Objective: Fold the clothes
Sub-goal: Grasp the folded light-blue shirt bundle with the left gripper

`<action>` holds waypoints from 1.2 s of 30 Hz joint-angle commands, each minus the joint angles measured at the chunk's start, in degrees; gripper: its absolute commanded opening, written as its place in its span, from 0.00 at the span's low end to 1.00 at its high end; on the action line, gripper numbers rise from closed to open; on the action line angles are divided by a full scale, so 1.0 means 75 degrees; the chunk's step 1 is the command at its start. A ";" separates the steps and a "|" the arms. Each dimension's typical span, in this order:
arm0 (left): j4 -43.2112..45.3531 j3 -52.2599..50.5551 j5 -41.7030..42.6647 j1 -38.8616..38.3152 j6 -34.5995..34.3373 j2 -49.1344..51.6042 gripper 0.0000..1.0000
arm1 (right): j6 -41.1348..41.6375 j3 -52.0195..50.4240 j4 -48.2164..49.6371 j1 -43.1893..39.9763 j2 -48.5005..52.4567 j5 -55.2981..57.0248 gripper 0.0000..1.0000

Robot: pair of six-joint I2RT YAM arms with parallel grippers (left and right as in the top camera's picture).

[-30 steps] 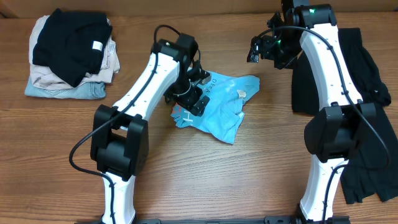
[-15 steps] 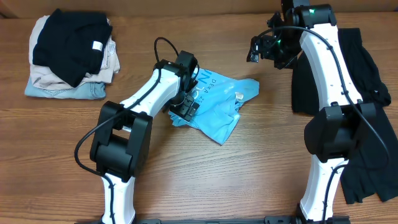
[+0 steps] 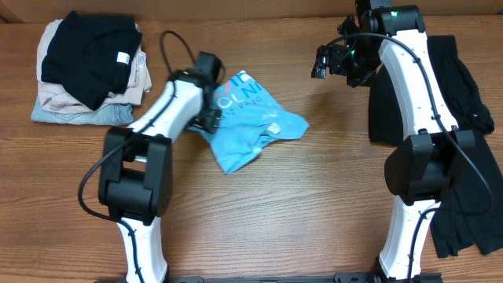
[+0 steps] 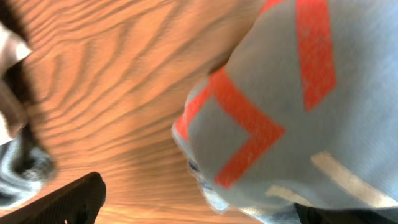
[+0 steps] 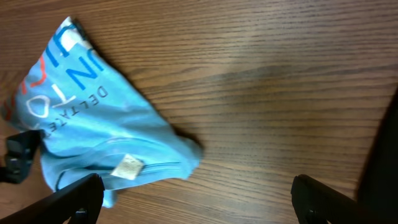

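The light blue T-shirt [image 3: 253, 122] lies crumpled on the table left of centre, with white text and coral letters facing up. It fills the right of the left wrist view [image 4: 298, 124] and the left of the right wrist view [image 5: 93, 124]. My left gripper [image 3: 211, 119] is at the shirt's left edge. Its jaws [image 4: 196, 208] are wide apart, with the shirt's edge between them. My right gripper [image 3: 326, 63] is open and empty above bare wood [image 5: 199, 199], right of the shirt. The loose black garment [image 3: 464, 102] lies at the far right, partly behind the right arm.
A stack of folded black, beige and pale denim pieces [image 3: 90, 67] sits at the back left, and its edge shows in the left wrist view [image 4: 12, 124]. The black garment's edge shows in the right wrist view [image 5: 388, 155].
The left gripper and the blue T-shirt have moved left and towards the back. The shirt has changed shape and now shows its big letters. The right arm has not moved.
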 commanded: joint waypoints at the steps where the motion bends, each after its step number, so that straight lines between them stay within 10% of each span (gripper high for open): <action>1: -0.0679 0.1209 0.0761 -0.0233 0.1096 0.0012 1.00 | -0.0035 0.0166 0.0070 -0.0009 -0.0149 -0.0058 1.00; 10: -0.1932 0.2398 0.2833 -0.1816 0.3057 0.0006 1.00 | -0.0035 0.0166 0.0067 -0.0009 -0.0149 0.0108 1.00; 36: -0.0058 -0.0312 0.1664 -0.2410 0.3002 0.0111 0.94 | -0.0035 0.0166 0.0096 -0.0009 -0.0149 0.0143 1.00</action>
